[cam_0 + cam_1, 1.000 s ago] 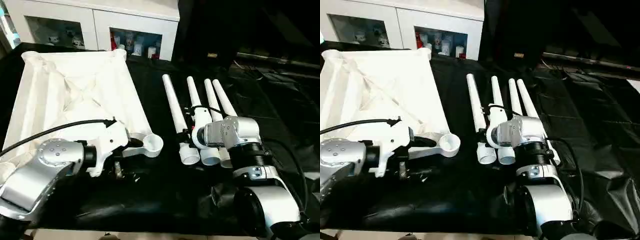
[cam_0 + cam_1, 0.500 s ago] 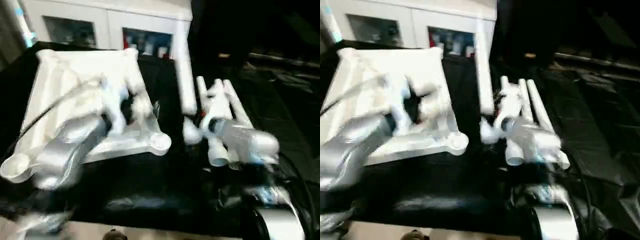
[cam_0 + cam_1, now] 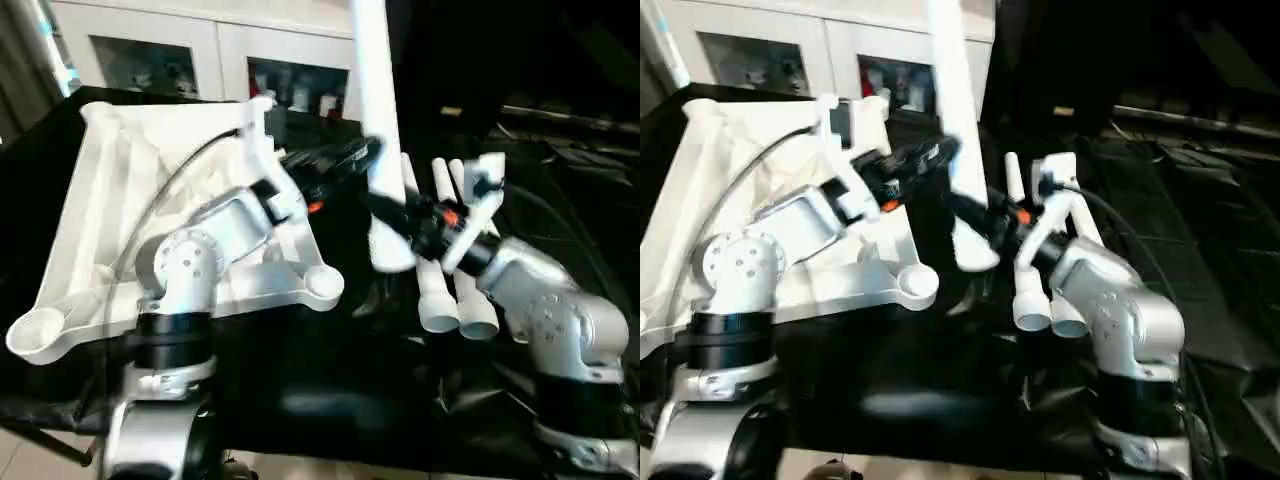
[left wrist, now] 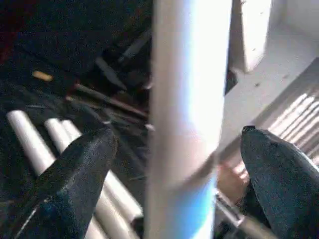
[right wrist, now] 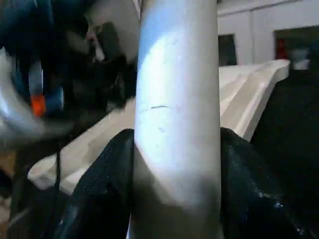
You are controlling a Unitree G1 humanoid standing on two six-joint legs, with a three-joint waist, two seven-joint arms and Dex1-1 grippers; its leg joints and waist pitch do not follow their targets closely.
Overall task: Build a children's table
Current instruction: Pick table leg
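Right gripper [image 5: 174,209] fingers clamp one leg [image 3: 375,120], held upright. Left gripper [image 4: 174,169] fingers stand wide on either side of it, apparently not touching. Beside the leg: tabletop [image 3: 120,190], underside up; three legs [image 3: 455,290] lying opposite.

A long white leg [image 4: 187,114] is seen standing upright between the two black fingers [image 4: 75,184] of the left gripper [image 4: 174,184], which are spread wide apart and not touching it. Three more legs [image 4: 60,149] are seen lying side by side on the dark cloth [image 4: 65,50] behind. A piece of the ribbed white tabletop [image 4: 284,94] is seen at one side.
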